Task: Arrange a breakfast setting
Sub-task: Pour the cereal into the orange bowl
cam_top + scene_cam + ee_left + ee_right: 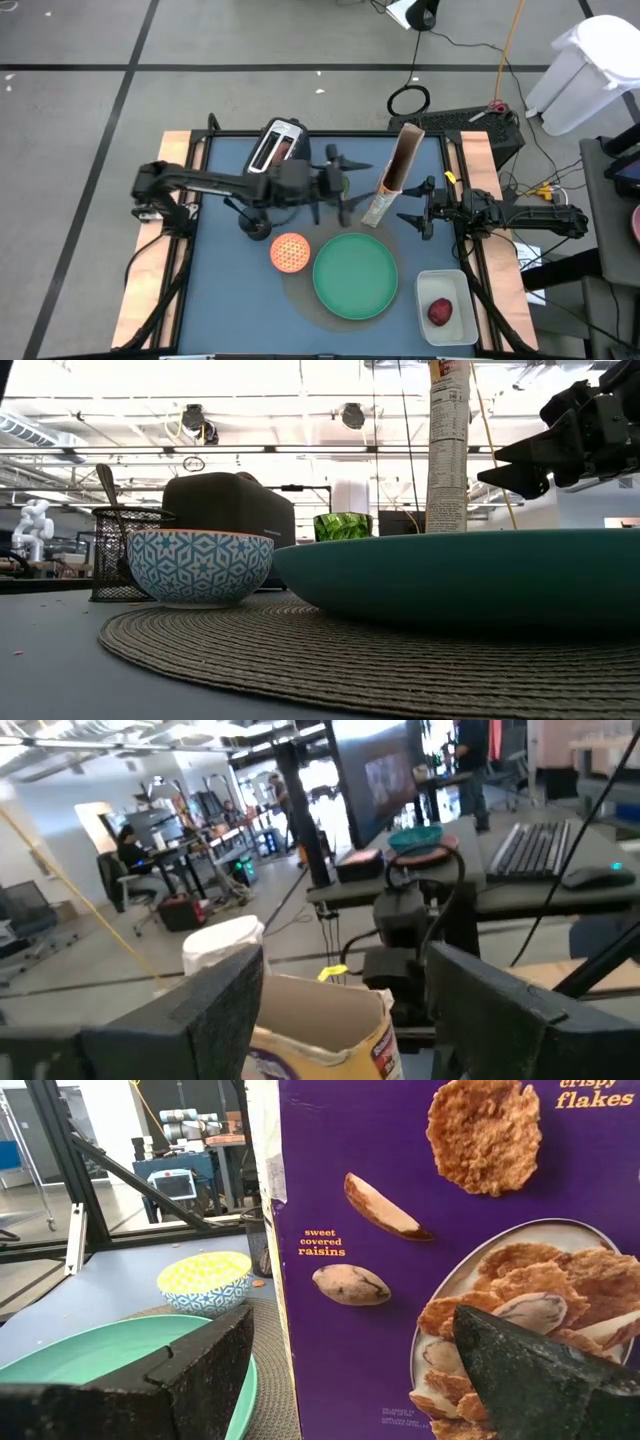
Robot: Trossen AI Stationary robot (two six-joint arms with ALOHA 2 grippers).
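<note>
Cereal box near the table's far edge, between two spread grippers
The tall purple cereal box (396, 172) looked light, stiff and tippy; the right gripper (412, 217), fingers apart, held nothing beside it, and the left gripper (335, 190) gaped too

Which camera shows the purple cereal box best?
The right wrist view: the purple cereal box fills it, printed front readable. The high view shows it standing behind the green plate, the low view a narrow side panel, the left wrist view its open top.
</note>
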